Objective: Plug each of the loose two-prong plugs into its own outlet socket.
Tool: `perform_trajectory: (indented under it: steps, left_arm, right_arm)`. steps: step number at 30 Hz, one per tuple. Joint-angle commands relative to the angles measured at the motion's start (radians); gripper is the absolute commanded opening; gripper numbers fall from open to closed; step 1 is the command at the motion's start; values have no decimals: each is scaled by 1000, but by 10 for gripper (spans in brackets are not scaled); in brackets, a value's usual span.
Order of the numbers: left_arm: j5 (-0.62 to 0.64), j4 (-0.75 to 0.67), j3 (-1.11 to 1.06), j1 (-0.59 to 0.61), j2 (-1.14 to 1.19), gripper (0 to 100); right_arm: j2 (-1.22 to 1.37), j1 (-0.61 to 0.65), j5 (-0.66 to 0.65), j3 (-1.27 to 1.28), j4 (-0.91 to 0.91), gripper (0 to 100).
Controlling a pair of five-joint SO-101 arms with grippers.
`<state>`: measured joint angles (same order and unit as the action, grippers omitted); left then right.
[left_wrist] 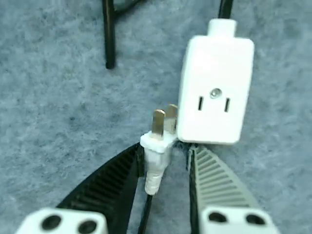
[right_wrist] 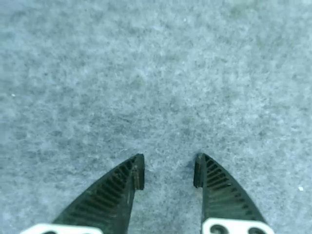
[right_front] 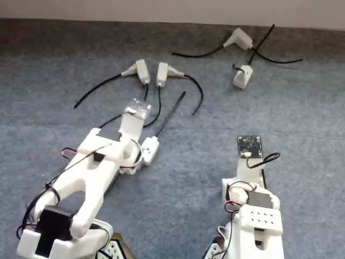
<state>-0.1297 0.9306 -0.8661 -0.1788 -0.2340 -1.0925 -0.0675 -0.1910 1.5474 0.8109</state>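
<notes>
Fingers of left gripper apart; plug between them, against the black one, prongs just beside socket. Right gripper fingers apart, empty, over carpet.

Grey carpet, pale wall

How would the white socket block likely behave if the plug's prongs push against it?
The socket block looks like rigid plastic, small and probably light, so it may slide back on the cloth. Its flat, boxy body should not roll. The cord at its end might make it pivot.
</notes>
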Motion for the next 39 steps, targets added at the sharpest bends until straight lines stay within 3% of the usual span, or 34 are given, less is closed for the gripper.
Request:
perform_trajectory:
  steps: [1, 18, 26, 32, 39]
  left_arm:
    - [-2, 55, 10, -91, -22, 161]
    - [0, 55, 2, -54, -13, 155]
    - [-5, 54, 4, -54, -13, 16]
    - [-5, 63, 51, -53, -22, 6]
    - [-5, 382, 407, -53, -24, 6]
  right_arm:
    - [1, 22, 8, 7, -21, 168]
    - [1, 22, 8, 7, -21, 168]
    - [1, 22, 8, 7, -21, 168]
    - [1, 22, 8, 7, -21, 168]
    - [1, 22, 8, 7, -21, 168]
